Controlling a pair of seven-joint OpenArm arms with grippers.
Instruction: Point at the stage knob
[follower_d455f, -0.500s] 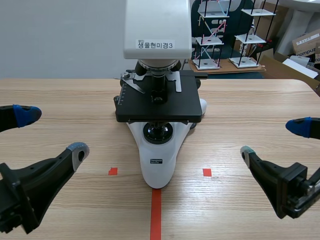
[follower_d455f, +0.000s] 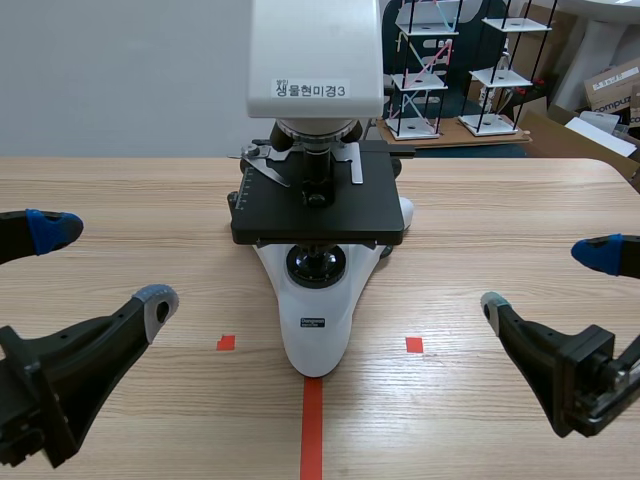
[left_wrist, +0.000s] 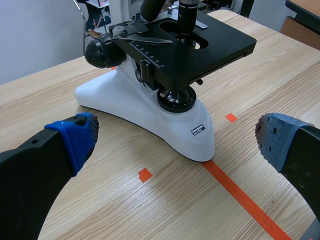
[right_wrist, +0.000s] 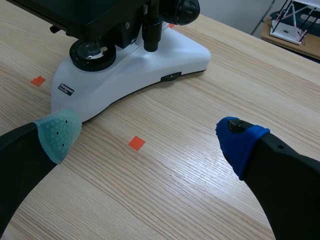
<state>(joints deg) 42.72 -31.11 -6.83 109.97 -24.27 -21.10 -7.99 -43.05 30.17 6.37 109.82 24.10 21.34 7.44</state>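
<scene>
Nothing moved: one microscope (follower_d455f: 316, 330); left end effector (follower_d455f: 100, 265), right end effector (follower_d455f: 547, 280) spread.

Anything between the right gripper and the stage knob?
Right wrist view: only table with a tape square, then the microscope's white base under the stage knob.

Light wooden table (follower_d455f: 120, 210), white-based microscope (follower_d455f: 316, 335) standing upright at its middle, base flat on the wood
</scene>
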